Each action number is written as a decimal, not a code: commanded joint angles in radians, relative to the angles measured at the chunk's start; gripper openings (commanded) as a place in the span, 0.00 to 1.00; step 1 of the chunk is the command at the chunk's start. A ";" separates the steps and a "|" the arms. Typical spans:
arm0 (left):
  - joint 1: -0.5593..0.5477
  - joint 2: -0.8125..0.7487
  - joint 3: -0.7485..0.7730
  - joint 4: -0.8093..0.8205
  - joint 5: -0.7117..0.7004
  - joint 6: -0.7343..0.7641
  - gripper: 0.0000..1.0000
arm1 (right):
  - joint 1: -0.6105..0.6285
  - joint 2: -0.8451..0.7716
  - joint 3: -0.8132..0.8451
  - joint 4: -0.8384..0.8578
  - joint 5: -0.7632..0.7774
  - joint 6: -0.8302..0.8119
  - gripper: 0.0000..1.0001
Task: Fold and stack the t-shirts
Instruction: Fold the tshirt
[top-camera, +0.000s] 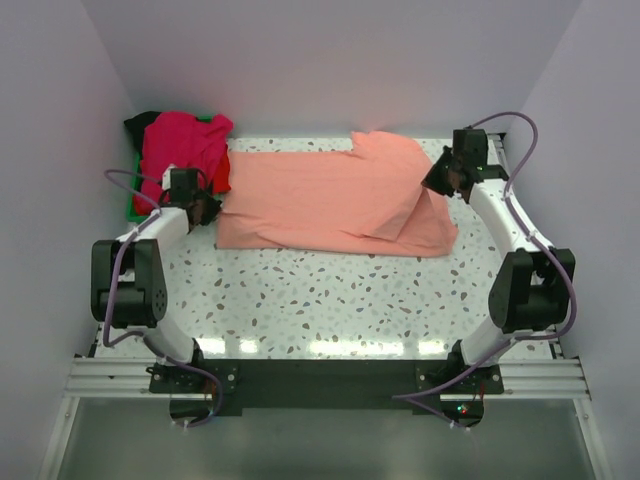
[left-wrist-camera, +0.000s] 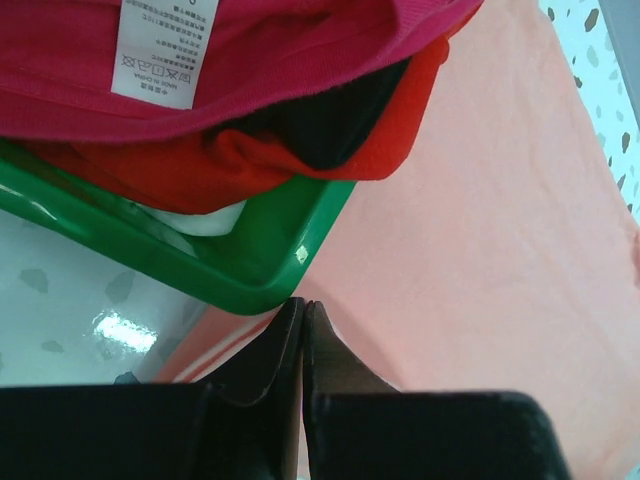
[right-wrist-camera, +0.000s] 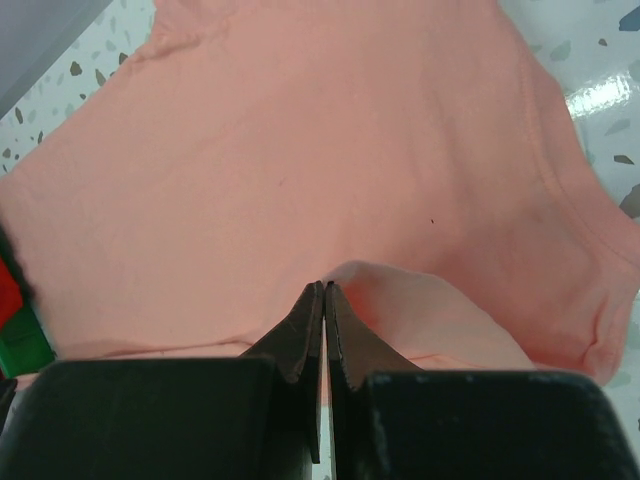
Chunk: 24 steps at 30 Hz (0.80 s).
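Note:
A salmon-pink t-shirt lies spread lengthwise across the speckled table, its right end folded over itself. My left gripper is shut at the shirt's left edge, where the hem rises to the closed tips beside the tray corner. At the right end, my right gripper is shut on a small raised fold of the same shirt, pinched at its tips. A magenta-pink t-shirt tops a pile, with a red one and a black one under it.
The pile sits in a green tray at the table's back left corner, its corner close to my left fingers. A white care label shows on the magenta shirt. Walls close in the table on the left, right and back.

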 joint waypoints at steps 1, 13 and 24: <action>-0.003 0.032 0.040 0.020 -0.027 0.016 0.00 | -0.015 0.018 0.063 0.038 0.027 -0.008 0.00; -0.001 0.069 0.047 0.032 -0.030 0.028 0.00 | -0.104 0.044 0.035 0.092 -0.016 -0.002 0.00; -0.001 0.061 0.041 0.054 -0.037 0.022 0.00 | -0.158 0.074 0.022 0.124 -0.060 0.004 0.00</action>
